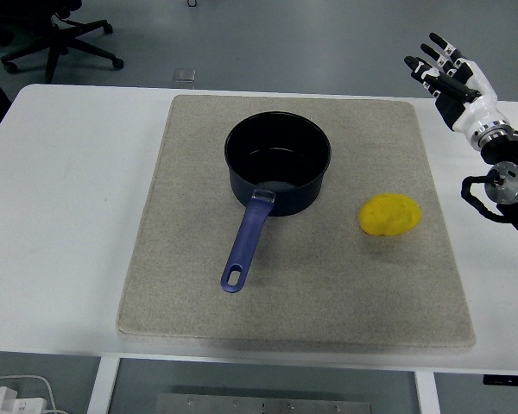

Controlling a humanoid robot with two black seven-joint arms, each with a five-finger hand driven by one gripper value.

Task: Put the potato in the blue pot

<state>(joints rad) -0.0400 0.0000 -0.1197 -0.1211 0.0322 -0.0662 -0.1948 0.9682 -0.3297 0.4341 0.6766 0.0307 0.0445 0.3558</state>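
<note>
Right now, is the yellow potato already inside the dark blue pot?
No, the yellow potato lies on the grey mat to the right of the dark blue pot, whose inside holds nothing.

pot (278, 162): 1, at 12 | potato (390, 215): 1, at 3 | mat (190, 293): 1 | hand (449, 82): 1, at 2 | chair (56, 39): 1, at 10

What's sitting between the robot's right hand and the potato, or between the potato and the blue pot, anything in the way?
Nothing visible. The right hand is raised, fingers spread, up and right of the potato, with only bare mat and table between. From potato to blue pot the mat is bare too; the handle points toward the near edge, away from that path.
</note>
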